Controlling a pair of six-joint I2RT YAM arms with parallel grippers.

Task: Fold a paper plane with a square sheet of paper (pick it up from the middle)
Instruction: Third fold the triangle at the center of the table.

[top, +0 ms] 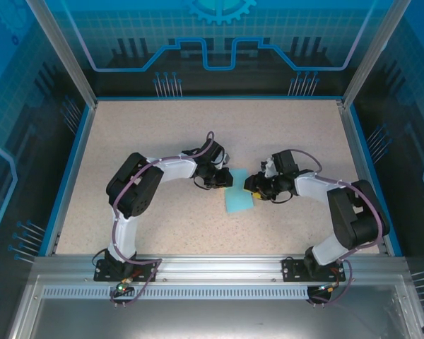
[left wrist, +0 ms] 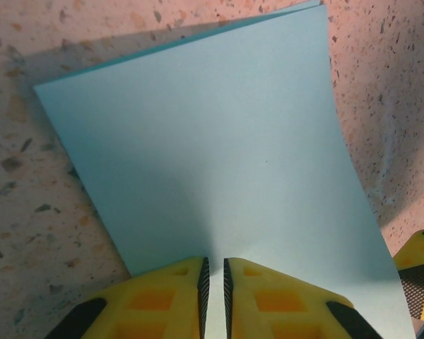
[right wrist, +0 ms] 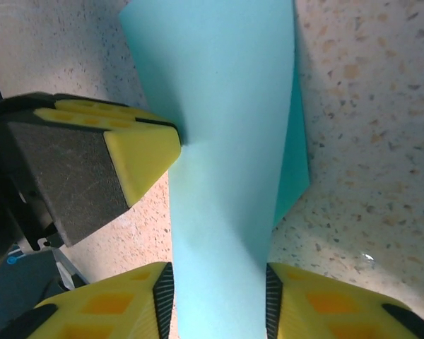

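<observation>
Your speckled beige worktop (top: 162, 141) carries everything, and both arms reach in to its centre. There the thin light-blue sheet of paper (top: 238, 200) lies between them, apparently doubled over on a crease, since two edges show at its far end. The left fingers (left wrist: 166, 300) are slightly apart and opening at the sheet's near edge. The right fingers (right wrist: 325, 307) stand apart, straddling a bowed stretch of the sheet, likely lining up to press or lift it; you can't tell whether they bite yet.
</observation>
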